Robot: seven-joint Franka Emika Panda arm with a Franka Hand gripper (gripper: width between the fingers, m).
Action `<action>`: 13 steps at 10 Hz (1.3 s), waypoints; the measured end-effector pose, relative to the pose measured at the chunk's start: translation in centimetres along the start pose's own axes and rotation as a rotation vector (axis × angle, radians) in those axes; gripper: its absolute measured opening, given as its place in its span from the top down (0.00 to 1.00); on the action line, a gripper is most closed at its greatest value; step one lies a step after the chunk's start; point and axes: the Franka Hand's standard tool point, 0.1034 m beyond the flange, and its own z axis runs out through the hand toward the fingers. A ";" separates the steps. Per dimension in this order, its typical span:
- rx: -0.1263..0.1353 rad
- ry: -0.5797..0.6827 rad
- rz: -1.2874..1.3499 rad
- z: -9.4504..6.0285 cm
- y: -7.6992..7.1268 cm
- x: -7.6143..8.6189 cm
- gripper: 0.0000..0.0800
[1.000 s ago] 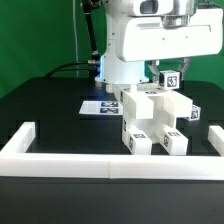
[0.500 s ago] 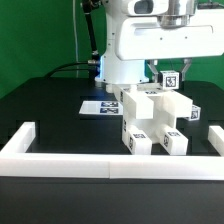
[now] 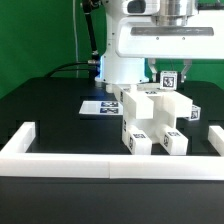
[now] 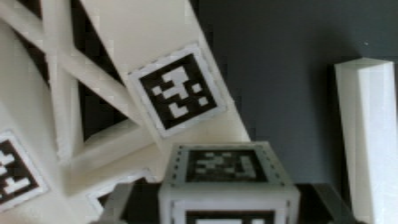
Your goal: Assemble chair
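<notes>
chair (image 3: 150,120), partly assembled, stands on the black table (image 3: 45,110) just behind the long white border wall (image 3: 100,160), toward the exterior view's right. it reads as stacked white blocky pieces with square black-and-white tags on the lower front faces. marker board (image 3: 98,106) lies flat on the table behind the chair, toward the exterior view's left, near the robot base (image 3: 122,70). gripper (image 3: 169,84) hangs over the chair's upper rear part on the exterior view's right, jaws drawn close and pinching a small tagged block (image 3: 169,78), with the tag facing the exterior camera. cannot tell whether the block's underside touches the chair piece below it or sits just clear of it. wrist view: the same block is close to the lens, one tag on its upper face and a second on the face nearest the camera. beyond it is an x-braced panel (image 4: 89,90) carrying a large tag, and an upright white piece (image 4: 365,130) stands apart from the panel across a dark gap.
</notes>
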 end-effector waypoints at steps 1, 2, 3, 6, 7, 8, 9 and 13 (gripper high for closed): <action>0.001 0.000 0.074 0.0 0.0 0.0 0.64; 0.001 -0.001 0.114 0.0 0.0 0.0 0.64; 0.006 -0.002 0.203 0.0 -0.1 -0.1 0.64; 0.009 -0.004 0.369 0.0 -0.3 -0.1 0.64; 0.009 -0.005 0.400 0.0 -0.3 -0.1 0.64; 0.012 -0.007 0.504 0.0 -0.4 -0.1 0.64; 0.015 -0.009 0.555 0.0 -0.4 -0.2 0.64; 0.015 -0.009 0.487 0.1 -0.7 -0.3 0.37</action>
